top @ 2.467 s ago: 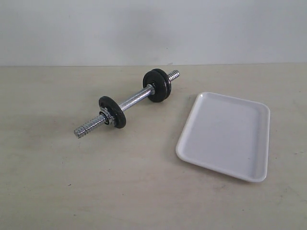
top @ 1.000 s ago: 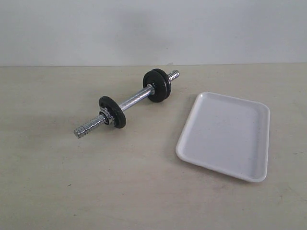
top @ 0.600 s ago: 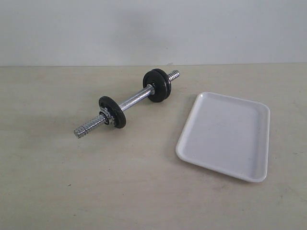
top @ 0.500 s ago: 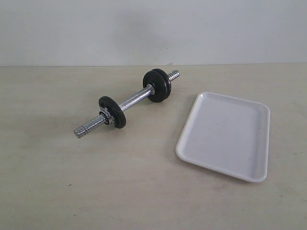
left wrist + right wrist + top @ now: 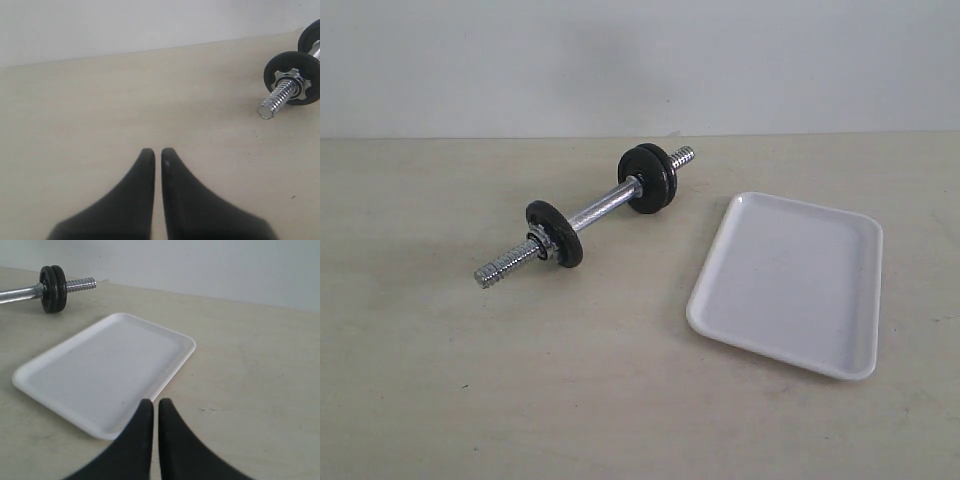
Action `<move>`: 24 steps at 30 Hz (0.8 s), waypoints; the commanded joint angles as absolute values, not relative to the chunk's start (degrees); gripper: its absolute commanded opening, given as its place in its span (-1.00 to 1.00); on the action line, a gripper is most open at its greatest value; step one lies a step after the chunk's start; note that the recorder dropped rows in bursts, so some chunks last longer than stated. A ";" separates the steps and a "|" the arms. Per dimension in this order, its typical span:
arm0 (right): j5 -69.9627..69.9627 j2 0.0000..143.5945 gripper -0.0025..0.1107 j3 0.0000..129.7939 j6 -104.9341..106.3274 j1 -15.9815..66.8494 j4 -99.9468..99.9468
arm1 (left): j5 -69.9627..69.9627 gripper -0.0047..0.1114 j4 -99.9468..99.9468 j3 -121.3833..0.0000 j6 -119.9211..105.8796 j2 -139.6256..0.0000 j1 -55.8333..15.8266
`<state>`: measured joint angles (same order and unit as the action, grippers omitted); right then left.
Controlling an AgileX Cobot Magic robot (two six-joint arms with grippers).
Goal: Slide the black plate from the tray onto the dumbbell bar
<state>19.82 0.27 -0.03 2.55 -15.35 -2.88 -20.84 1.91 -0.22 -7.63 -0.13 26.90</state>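
Already, black plates (image 5: pixel 648 178) are carried on the dumbbell bar (image 5: pixel 600 208), laid beside the tray (image 5: pixel 790 285): a pair at the end nearer it, one farther off; the left gripper (image 5: pixel 157 152) and right gripper (image 5: pixel 155 403) are pressed together, empty.

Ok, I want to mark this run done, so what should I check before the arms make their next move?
1. Tray holds no plate: ok.
2. Dumbbell bar carries all three black plates, one nearer the camera, a pair at the far end: ok.
3. Bar lies on the table, apart from the tray: ok.
4. Left gripper: jaws shut, empty: ok.
5. Right gripper: jaws shut, empty: ok.
6. Pair secured against sliding off: cannot tell.
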 commanded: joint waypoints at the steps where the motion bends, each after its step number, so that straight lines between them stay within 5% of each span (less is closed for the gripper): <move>1: 19.79 0.00 -0.96 0.00 2.52 -15.44 -3.20 | -20.88 -0.85 1.91 0.00 -7.34 0.00 28.60; 24: 19.65 0.00 -0.96 0.00 2.27 -20.06 -3.20 | -20.74 -0.85 1.91 0.00 -7.34 0.00 29.44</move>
